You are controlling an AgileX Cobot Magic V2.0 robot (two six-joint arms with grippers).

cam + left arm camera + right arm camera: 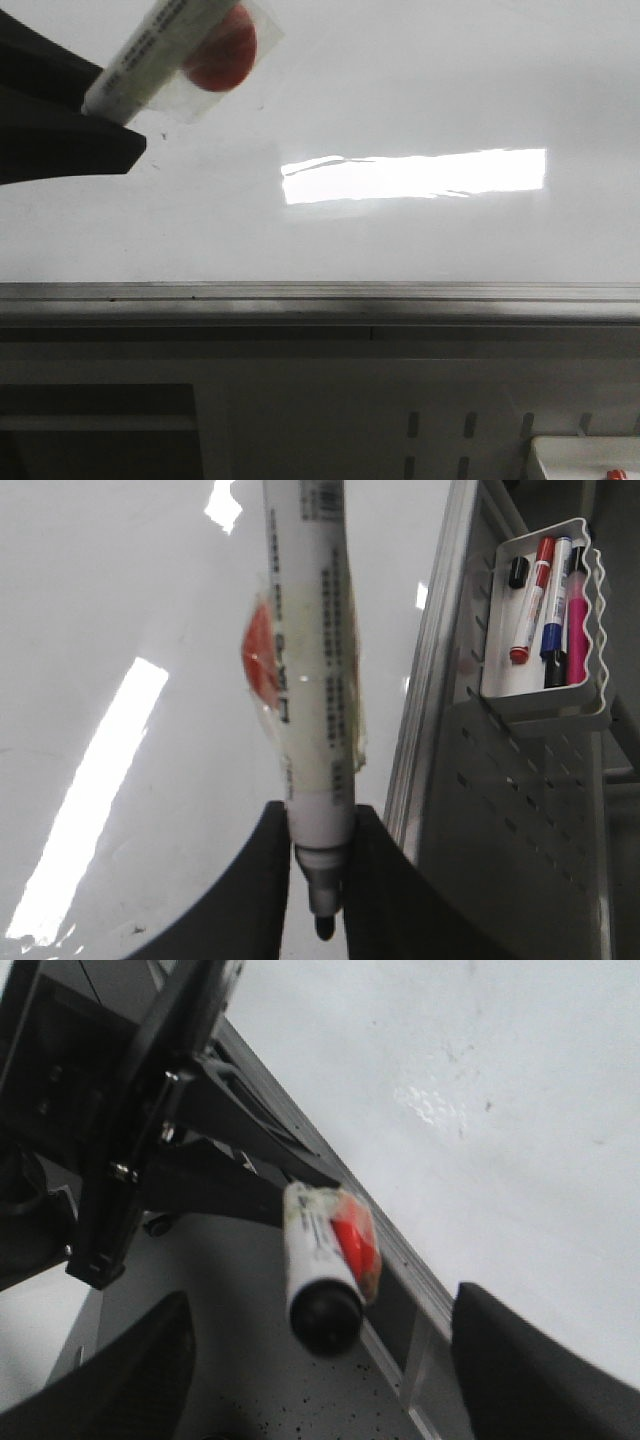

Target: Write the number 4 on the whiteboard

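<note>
Whiteboard (420,90) lay bare just beyond your left tool (318,875), which was clamped on the marker (310,680), its long axis tip-first toward the board; no 4 showed.

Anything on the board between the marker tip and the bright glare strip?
Front view: the whiteboard is bare between the marker in the left gripper and the glare, apart from faint specks. No number 4 yet.

Bright rectangular glare on whiteboard (420,110), dim lower edge, soft blur throughout
</note>
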